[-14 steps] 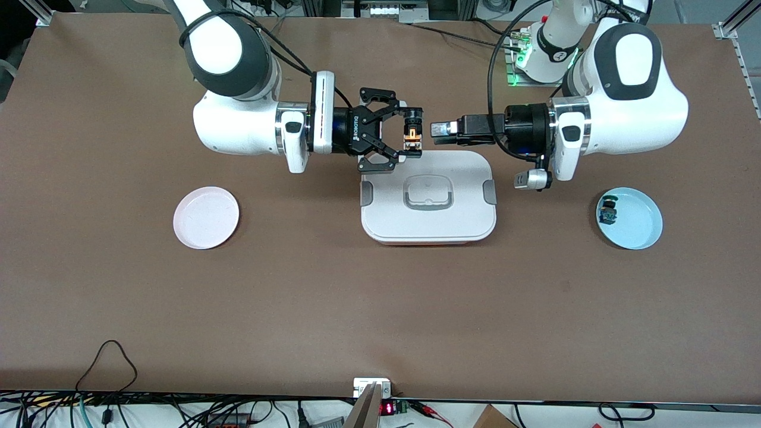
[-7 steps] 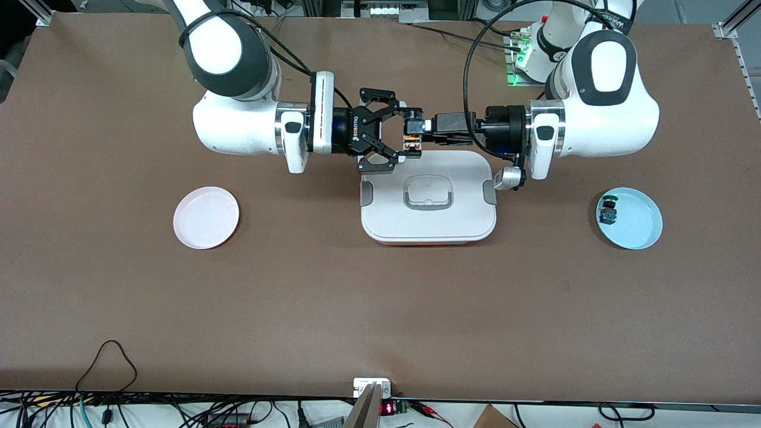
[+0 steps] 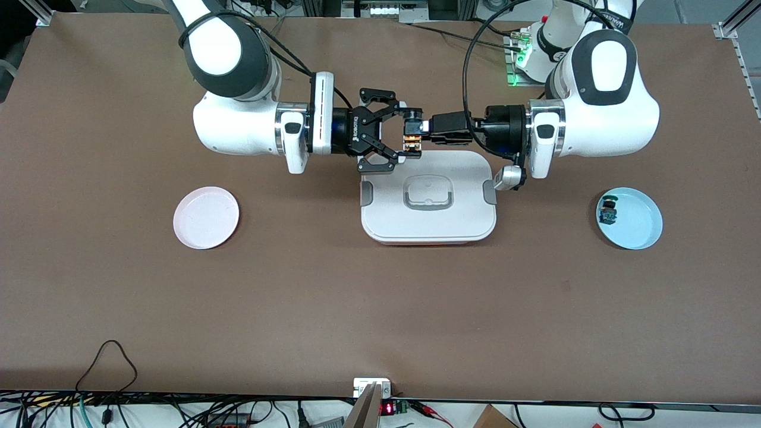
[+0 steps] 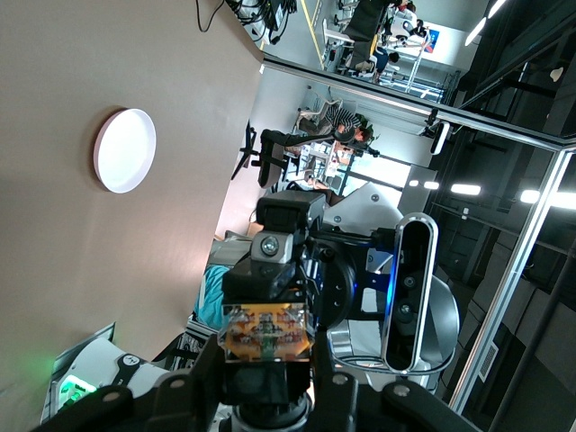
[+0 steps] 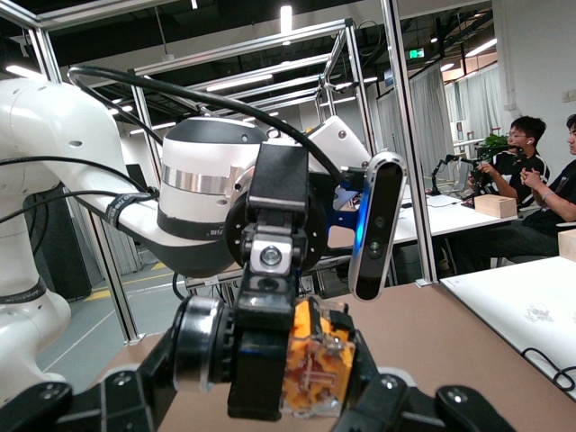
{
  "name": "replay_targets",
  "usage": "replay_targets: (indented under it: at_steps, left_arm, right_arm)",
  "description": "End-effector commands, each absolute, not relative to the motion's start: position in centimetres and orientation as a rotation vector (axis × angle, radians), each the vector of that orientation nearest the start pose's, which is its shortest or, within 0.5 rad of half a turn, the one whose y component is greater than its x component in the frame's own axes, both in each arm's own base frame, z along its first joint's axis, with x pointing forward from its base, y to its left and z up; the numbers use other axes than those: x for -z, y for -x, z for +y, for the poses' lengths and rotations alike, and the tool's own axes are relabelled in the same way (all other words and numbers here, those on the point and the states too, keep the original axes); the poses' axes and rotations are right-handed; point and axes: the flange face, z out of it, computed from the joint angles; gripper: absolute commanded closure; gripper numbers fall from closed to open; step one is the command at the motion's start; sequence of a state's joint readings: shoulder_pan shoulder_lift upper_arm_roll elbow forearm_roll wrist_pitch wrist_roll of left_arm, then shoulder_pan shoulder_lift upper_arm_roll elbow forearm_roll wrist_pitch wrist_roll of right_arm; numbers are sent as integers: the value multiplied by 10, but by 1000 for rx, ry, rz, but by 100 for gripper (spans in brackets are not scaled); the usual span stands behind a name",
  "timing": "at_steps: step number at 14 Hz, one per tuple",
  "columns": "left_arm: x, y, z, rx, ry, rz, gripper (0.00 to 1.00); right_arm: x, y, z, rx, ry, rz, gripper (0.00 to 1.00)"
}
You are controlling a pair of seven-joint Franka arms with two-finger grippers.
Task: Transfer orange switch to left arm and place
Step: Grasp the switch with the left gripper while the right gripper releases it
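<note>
The orange switch (image 3: 410, 141) is held up in the air over the table, just past the box's (image 3: 428, 223) edge on the robots' side. My right gripper (image 3: 410, 133) is shut on it, one finger on the cap end and one on the orange base. My left gripper (image 3: 421, 126) has come in from the left arm's end. It is closed, with its fingers around the switch's black body. The right wrist view shows the orange base (image 5: 319, 364) between the right gripper's (image 5: 270, 373) fingers. The left wrist view shows the base (image 4: 267, 331) just over the left gripper (image 4: 267, 385).
The white box has grey side clips and sits mid-table under and nearer the camera than both hands. A pink plate (image 3: 206, 217) lies toward the right arm's end. A blue plate (image 3: 642, 232) holding a blue-green switch (image 3: 607, 213) lies toward the left arm's end.
My left arm has swung in from the left arm's end and brought its gripper up to the switch. In the last half second it stayed in place and closed its fingers. The right arm has not moved.
</note>
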State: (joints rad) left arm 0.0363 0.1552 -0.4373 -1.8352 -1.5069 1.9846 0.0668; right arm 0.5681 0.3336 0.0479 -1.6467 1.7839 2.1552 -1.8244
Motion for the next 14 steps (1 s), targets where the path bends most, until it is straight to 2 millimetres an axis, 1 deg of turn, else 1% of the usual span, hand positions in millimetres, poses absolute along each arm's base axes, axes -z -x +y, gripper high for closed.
replay_targets:
  at_steps: [1,3,5,7,8,9,11,12,13,14]
  left_arm:
    - [-514,-555,-290,243,-1692,225,84]
    - [-515,-555,-290,242,-1693,223,84]
    - [-515,-556,-289,240,-1695,223,84]
    - [-515,-560,-278,215,-1726,206,84]
    - [-513,-562,-269,201,-1773,171,84]
    - [-517,-565,-261,176,-1834,130,84]
    - [-514,-567,-246,165,-1971,33,84]
    - [-517,-569,-238,147,-2042,-33,84]
    - [-513,-567,-233,151,-2111,-103,84]
    - [-509,-568,-222,144,-2177,-164,84]
  right_arm:
    - [-486,-545,433,1064,1330,-1026,0]
    - [-484,-544,433,1058,1333,-1025,0]
    - [-477,-542,426,1041,1349,-1016,0]
    - [-476,-543,416,1039,1360,-1008,0]
    - [-476,-542,414,1038,1361,-1009,0]
    - [-476,-542,409,1039,1367,-1008,0]
    - [-479,-549,395,1047,1361,-1008,0]
    - [-479,-553,387,1048,1354,-1006,0]
    - [-477,-558,378,1046,1350,-1006,0]
    - [-472,-565,361,1041,1349,-1010,0]
